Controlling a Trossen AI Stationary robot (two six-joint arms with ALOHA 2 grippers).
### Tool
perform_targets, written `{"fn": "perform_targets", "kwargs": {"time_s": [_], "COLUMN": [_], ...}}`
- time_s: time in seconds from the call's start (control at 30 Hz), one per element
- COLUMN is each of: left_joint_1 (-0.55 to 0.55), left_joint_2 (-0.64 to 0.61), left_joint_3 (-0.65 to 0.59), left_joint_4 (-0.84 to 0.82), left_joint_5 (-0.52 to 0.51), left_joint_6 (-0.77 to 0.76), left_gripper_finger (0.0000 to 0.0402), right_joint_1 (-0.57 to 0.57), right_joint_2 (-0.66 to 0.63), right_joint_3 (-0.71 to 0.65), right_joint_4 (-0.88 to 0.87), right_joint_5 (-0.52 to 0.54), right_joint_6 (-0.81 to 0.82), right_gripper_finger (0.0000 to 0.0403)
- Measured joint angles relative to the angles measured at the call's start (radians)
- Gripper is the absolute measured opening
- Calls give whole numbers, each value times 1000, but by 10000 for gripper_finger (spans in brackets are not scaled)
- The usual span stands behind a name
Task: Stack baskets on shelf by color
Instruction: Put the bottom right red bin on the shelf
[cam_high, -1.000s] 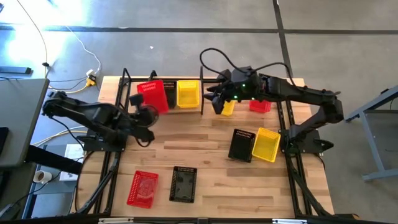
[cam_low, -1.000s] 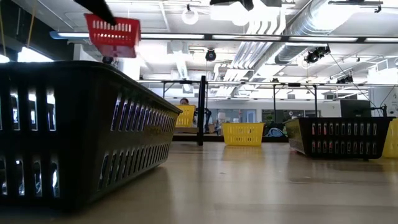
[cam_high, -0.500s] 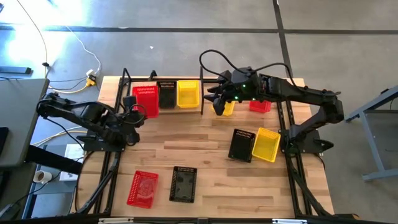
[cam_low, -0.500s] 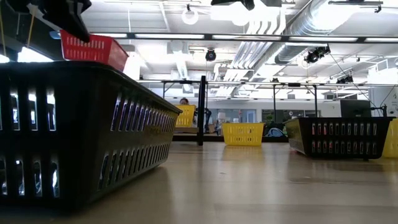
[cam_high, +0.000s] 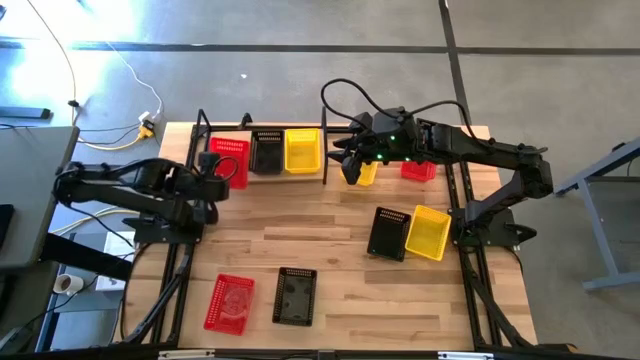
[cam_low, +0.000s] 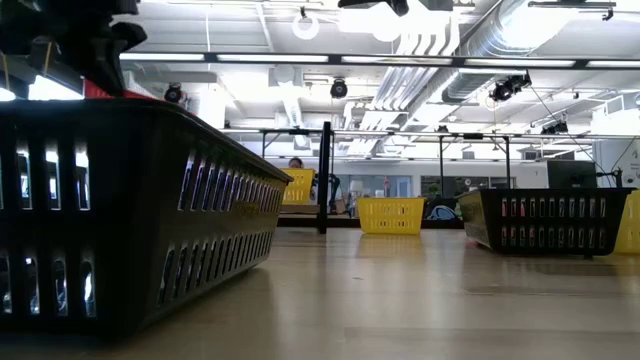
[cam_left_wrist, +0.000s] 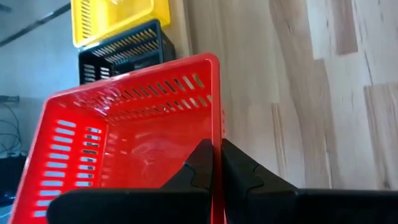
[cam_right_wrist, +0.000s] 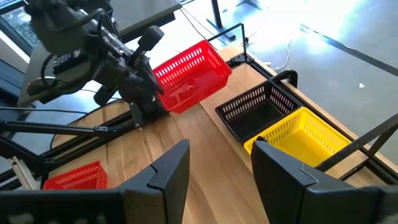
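A red basket (cam_high: 230, 160) hangs over the left end of the shelf (cam_high: 323, 128), held in my left gripper (cam_high: 213, 178). A black basket (cam_high: 266, 151) and a yellow basket (cam_high: 302, 150) stand beside it on the shelf plank. My right gripper (cam_high: 350, 168) hovers open to the right of the shelf post, above a small yellow basket (cam_high: 368, 173) and next to another red basket (cam_high: 418, 170). In the right wrist view the held red basket (cam_right_wrist: 189, 74) is tilted beside the black basket (cam_right_wrist: 258, 112) and the yellow one (cam_right_wrist: 305, 137). My left gripper is shut on the red basket's rim (cam_left_wrist: 216, 140) at one wall, one finger (cam_left_wrist: 200, 165) inside the basket and one finger (cam_left_wrist: 239, 169) outside. It comes from the table's left-near side. The basket is tilted; whether it touches the shelf, I cannot tell.
On the tabletop lie a black basket (cam_high: 388, 232) and a yellow basket (cam_high: 428, 232) at the right, and a red basket (cam_high: 229, 302) and a black basket (cam_high: 295, 296) near the front. The front black basket (cam_low: 130, 210) fills the low view's left. Bare wood lies mid-table.
My left gripper has carried the red basket down and toward the table's left, from in front of the black shelf basket to the shelf's left end. The basket, steeply tipped before, now lies flatter. The grip has stayed shut.
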Motion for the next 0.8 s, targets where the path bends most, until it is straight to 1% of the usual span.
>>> {"fn": "perform_targets", "kwargs": {"time_s": [0.1,0.3,0.37,0.6,0.8], "left_joint_1": [44,106,125,213,312], "left_joint_2": [-34,-108,-122,-116,-113], "left_joint_3": [-31,-86,-103,-140,-185], "left_joint_4": [6,57,83,118,184], "left_joint_5": [28,35,59,75,133], "left_joint_6": [25,81,104,192,273], "left_gripper_finger": [0,0,0,1,1], "right_joint_1": [0,-5,-12,-43,-81], "right_joint_2": [0,0,0,0,0], "right_joint_3": [0,0,0,0,0], "right_joint_4": [0,0,0,0,0], "right_joint_5": [14,75,77,74,31], "right_joint_6": [0,-3,-3,-55,-108], "right_gripper_finger": [156,156,156,156,156]}}
